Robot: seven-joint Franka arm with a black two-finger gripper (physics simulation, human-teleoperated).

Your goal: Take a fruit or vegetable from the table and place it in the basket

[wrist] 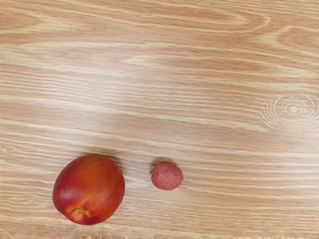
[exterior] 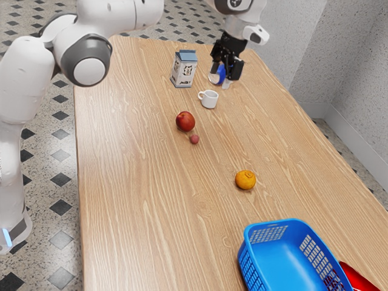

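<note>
Nectarine (exterior: 185,121) is my landmark, resting on the wooden table (exterior: 139,200) — and the small lychee (exterior: 194,139) lies just beside it, the two a little apart in my wrist view. The orange (exterior: 245,180) sits farther from the nectarine, toward the exterior view's lower right, and beyond it, well apart from the nectarine, stands the blue basket (exterior: 291,222), with a red thing (exterior: 359,280) beside its far right side. On the nectarine's other side I see the white mug (exterior: 210,99) near it, then the upright carton (exterior: 183,68). My gripper (exterior: 227,68) hangs past the nectarine, toward the exterior view's upper right — its fingers parted wide, holding nothing. A blue-and-white thing (exterior: 219,75) shows partly hidden behind them, also past the nectarine.
</note>
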